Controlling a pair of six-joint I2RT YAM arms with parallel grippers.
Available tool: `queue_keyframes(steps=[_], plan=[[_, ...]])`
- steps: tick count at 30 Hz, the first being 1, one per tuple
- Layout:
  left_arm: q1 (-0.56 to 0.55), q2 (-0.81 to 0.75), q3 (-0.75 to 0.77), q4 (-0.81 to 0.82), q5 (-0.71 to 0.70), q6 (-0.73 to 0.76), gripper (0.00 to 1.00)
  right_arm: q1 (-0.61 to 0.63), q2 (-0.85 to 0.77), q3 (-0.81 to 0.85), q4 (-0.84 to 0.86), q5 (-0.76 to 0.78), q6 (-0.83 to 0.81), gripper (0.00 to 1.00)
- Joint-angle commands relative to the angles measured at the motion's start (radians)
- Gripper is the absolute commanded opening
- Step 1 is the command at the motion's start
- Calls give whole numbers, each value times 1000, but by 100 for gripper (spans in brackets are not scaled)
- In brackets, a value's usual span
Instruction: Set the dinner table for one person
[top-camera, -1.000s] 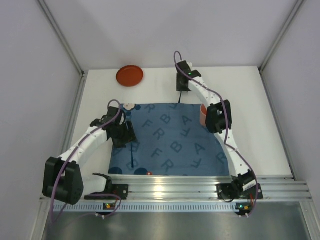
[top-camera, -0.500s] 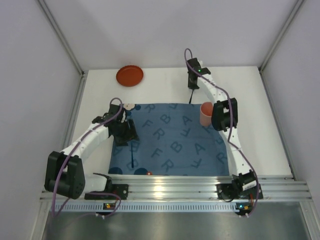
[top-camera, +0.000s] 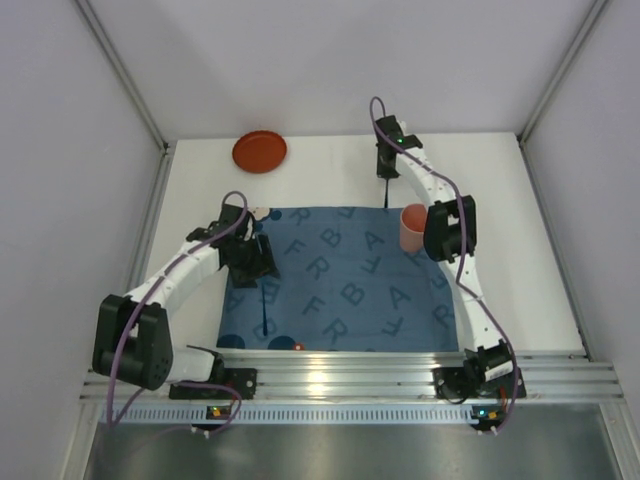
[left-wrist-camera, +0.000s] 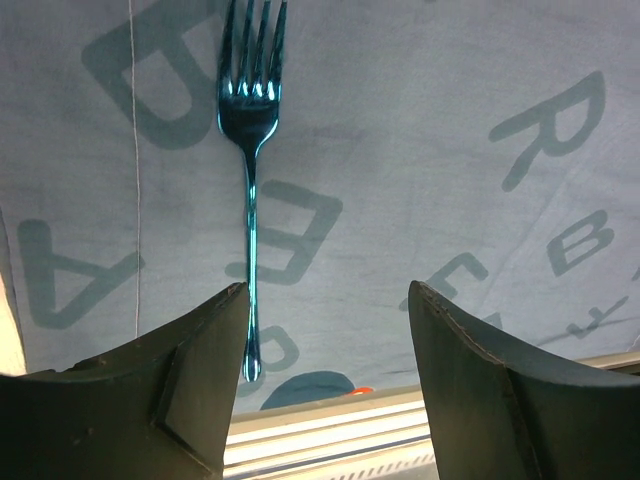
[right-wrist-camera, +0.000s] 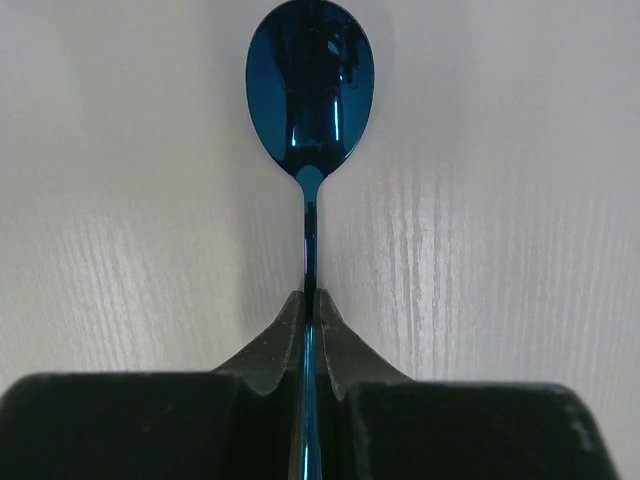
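The white dinner table (top-camera: 500, 200) carries a dark blue letter-printed mat (top-camera: 340, 280). A shiny blue fork (left-wrist-camera: 250, 200) lies flat on the mat's left part, also seen from above (top-camera: 266, 300). My left gripper (left-wrist-camera: 325, 290) is open and empty, hovering over the fork's tined end; from above it sits over the mat's left edge (top-camera: 255, 258). My right gripper (right-wrist-camera: 310, 300) is shut on the handle of a blue spoon (right-wrist-camera: 310, 90), held over bare table behind the mat (top-camera: 385, 188). A pink cup (top-camera: 412, 228) stands at the mat's right rear corner. A red plate (top-camera: 260, 151) lies at the back left.
The ribbed aluminium rail (top-camera: 350, 370) runs along the near edge, with both arm bases on it. White walls close the table in on three sides. A small orange thing (top-camera: 298, 346) sits at the mat's front edge.
My right arm has swung to the right with the spoon, uncovering the pink cup. My left gripper has shifted slightly toward the back over the fork.
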Motion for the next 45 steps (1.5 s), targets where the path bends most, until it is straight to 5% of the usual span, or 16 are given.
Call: queue_keyframes(steps=[1, 6, 17, 27, 39, 45], plan=[[2, 24, 49, 43, 20, 22, 69, -42, -91, -8, -20, -37, 28, 0], [2, 64, 84, 65, 43, 45, 69, -67, -179, 6, -6, -89, 49, 0], [2, 107, 132, 112, 74, 70, 69, 13, -468, -235, -23, -206, 98, 0], [2, 74, 121, 129, 34, 70, 69, 263, -811, -805, 39, -327, 269, 0], [2, 7, 32, 172, 75, 81, 69, 298, -1244, -1432, 56, -183, 387, 0], [2, 37, 49, 191, 78, 75, 69, 324, -1313, -1641, 71, -154, 478, 0]])
